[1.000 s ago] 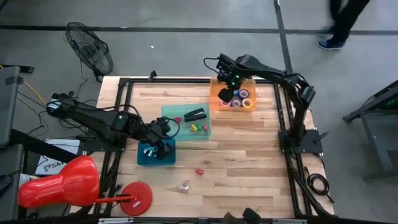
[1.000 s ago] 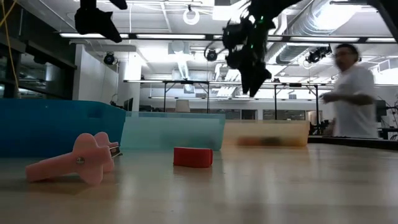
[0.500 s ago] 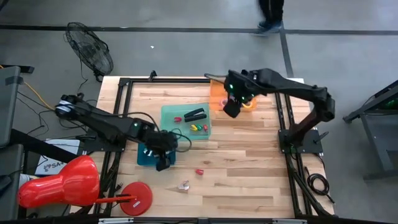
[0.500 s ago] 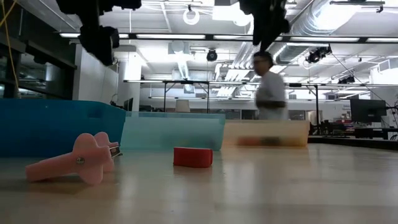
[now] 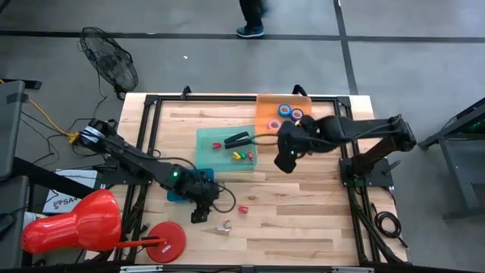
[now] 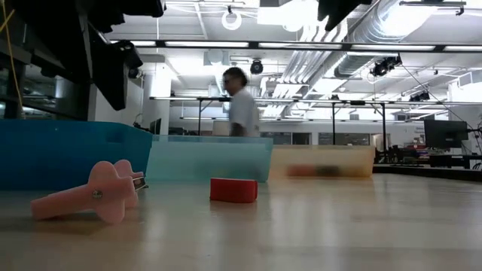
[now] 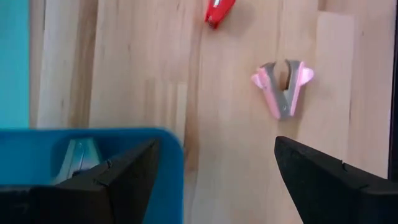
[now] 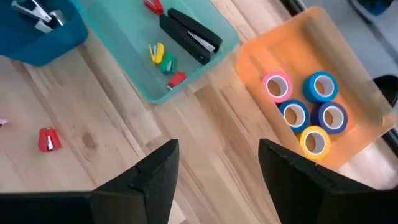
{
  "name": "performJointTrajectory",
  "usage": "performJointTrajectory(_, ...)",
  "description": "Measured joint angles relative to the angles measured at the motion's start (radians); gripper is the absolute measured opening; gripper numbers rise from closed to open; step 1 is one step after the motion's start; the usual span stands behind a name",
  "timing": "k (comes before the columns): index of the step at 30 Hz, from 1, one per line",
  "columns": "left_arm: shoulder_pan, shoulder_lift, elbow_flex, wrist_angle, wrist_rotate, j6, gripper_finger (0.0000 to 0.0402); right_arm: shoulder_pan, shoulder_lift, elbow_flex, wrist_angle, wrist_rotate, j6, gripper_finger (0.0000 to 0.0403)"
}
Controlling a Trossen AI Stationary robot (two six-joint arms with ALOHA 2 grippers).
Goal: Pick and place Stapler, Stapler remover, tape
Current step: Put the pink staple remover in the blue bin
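A pink staple remover [image 5: 224, 225] [image 7: 283, 87] [image 6: 90, 197] lies flat on the bare wood near the table's near edge. A small red stapler [image 5: 243, 208] [image 7: 219, 9] [image 6: 233, 190] lies just beyond it. My left gripper [image 5: 198, 214] [image 7: 214, 149] is open above the blue bin's near corner, left of the remover. Several tape rolls [image 5: 288, 112] [image 8: 308, 112] lie flat in the orange tray [image 8: 348, 56]. A black stapler [image 5: 237, 139] [image 8: 189, 36] rests in the teal tray. My right gripper [image 5: 286, 161] [image 8: 214, 180] is open and empty over bare wood, nearer than the orange tray.
The blue bin [image 7: 87, 155] [image 8: 37, 31] holds a metal staple remover [image 7: 78, 158]. The teal tray [image 5: 226, 148] also holds small red, green and yellow pieces [image 8: 165, 62]. A black frame borders the table [image 5: 303, 220]. A person [image 6: 241, 109] walks beyond the far edge.
My left gripper has moved from over the blue bin toward the near edge and the pink staple remover. My right gripper has left the orange tray, moving toward the near edge over bare wood. The person has walked leftward past the table's far side.
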Motion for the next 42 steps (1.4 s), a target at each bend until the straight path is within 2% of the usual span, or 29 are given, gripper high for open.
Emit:
performJointTrajectory(4, -0.038, 0.041, 0.000, 0.048, -0.041, 0.001, 0.0311, 0.074, 0.000, 0.000, 0.001, 0.058, 0.038, 0.0211)
performJointTrajectory(12, -0.102, 0.103, 0.000, 0.140, -0.037, -0.077, 0.0311, 0.183, 0.000, 0.000, 0.004, 0.142, 0.072, 0.0211)
performJointTrajectory(16, -0.139, 0.132, 0.000, 0.188, -0.053, -0.087, 0.0311, 0.214, 0.001, 0.000, 0.004, 0.149, 0.060, 0.0211)
performJointTrajectory(22, -0.184, 0.197, 0.000, 0.261, -0.056, -0.095, 0.0311, 0.234, 0.001, 0.000, 0.004, 0.154, -0.002, 0.0211)
performJointTrajectory(27, -0.181, 0.239, -0.001, 0.317, -0.065, -0.183, 0.0311, 0.236, 0.001, 0.000, 0.004, 0.173, -0.011, 0.0211)
performJointTrajectory(33, -0.181, 0.260, -0.001, 0.347, -0.148, -0.192, 0.0311, 0.236, 0.002, 0.000, 0.012, 0.211, -0.065, 0.0211)
performJointTrajectory(42, -0.188, 0.296, 0.001, 0.385, -0.092, -0.182, 0.0311, 0.236, 0.002, 0.000, 0.012, 0.221, -0.096, 0.0211)
